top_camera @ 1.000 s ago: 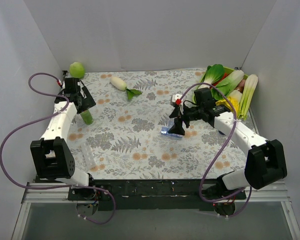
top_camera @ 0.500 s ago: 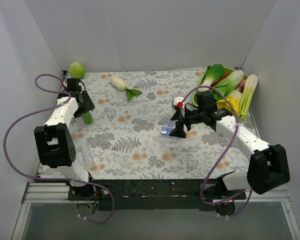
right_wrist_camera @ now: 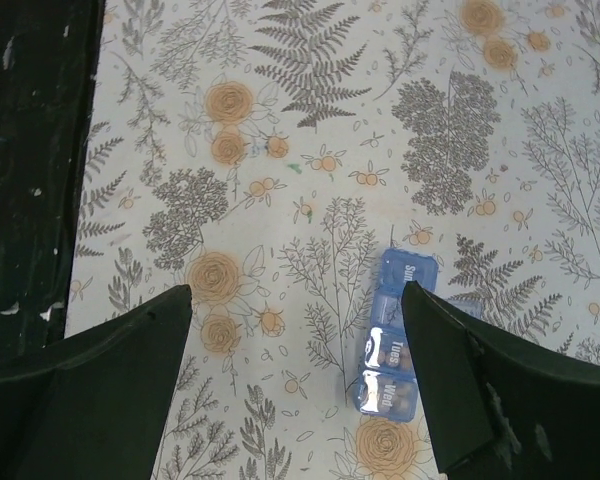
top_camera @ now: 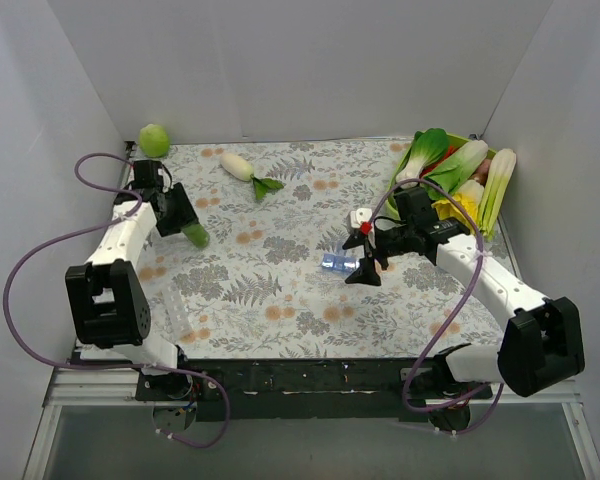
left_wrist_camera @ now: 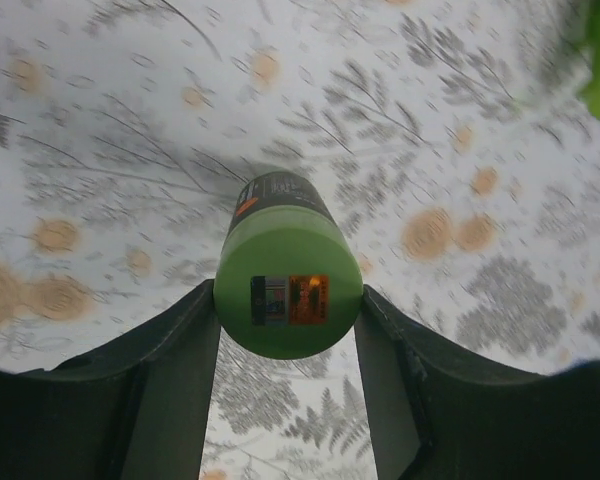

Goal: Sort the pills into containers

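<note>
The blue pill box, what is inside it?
The pill box shows three day-labelled lids, apparently shut. Whether pills lie inside cannot be seen through them.

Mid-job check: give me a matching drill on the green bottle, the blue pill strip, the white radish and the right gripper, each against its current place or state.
Things:
1. green bottle
2. blue pill strip
3. white radish
4. right gripper

Places or states:
A. open, holding nothing
B. flat on the floral cloth, just beside a finger of the right gripper
C. clamped in the left gripper
D. far side of the table, no arm at it

Pairs: 1-C, 2-B, 3-D, 4-A.
</note>
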You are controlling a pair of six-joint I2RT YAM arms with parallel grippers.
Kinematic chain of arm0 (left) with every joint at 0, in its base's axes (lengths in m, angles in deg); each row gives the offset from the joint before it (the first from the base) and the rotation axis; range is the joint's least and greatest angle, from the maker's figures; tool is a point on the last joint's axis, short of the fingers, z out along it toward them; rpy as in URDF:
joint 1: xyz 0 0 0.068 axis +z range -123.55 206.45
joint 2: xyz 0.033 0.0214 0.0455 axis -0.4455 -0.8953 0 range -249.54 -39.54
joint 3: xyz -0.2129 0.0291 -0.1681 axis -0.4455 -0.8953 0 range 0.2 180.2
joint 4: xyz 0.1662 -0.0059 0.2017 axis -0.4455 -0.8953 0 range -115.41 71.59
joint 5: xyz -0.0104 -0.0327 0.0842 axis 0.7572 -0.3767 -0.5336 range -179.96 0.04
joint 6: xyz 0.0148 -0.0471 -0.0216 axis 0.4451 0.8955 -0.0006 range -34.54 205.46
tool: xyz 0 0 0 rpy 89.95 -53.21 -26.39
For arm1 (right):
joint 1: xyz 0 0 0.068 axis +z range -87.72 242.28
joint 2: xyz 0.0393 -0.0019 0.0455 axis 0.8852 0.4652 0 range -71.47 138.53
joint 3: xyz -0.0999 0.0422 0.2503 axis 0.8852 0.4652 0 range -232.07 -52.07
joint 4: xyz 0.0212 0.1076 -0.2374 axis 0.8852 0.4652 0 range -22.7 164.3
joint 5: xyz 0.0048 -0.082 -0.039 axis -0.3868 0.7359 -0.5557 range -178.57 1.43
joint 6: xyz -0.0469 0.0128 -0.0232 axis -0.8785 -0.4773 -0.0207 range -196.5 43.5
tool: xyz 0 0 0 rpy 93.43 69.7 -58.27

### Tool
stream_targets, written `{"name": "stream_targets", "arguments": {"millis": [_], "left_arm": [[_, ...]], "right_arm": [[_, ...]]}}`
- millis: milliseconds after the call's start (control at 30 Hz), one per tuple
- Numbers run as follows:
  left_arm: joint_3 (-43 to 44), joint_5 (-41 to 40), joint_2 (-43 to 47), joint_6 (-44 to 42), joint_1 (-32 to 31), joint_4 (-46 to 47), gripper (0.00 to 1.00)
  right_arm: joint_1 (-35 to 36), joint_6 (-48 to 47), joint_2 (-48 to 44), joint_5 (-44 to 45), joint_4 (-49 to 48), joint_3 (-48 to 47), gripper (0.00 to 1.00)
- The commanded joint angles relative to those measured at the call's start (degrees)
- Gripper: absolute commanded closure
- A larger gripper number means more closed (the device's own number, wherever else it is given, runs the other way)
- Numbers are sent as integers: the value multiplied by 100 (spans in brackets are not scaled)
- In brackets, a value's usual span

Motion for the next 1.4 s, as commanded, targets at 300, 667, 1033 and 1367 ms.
{"name": "stream_targets", "arguments": {"millis": [300, 667, 1033, 1367], "left_arm": [[-1272, 2573, 2559, 1202, -2487, 411, 93], [-1800, 2811, 2860, 1783, -3304, 991, 93], [-1713, 2775, 2490, 2029, -3630, 1440, 93], [-1958, 2968, 2552, 2564, -3691, 2213, 93]], "right_arm": [[465, -1318, -950, -564, -93, 528, 7], [1081, 1751, -942, 642, -2476, 1081, 9], [1547, 2701, -441, 861, -3251, 942, 9], [1837, 2885, 350, 1363, -3409, 493, 16]]}}
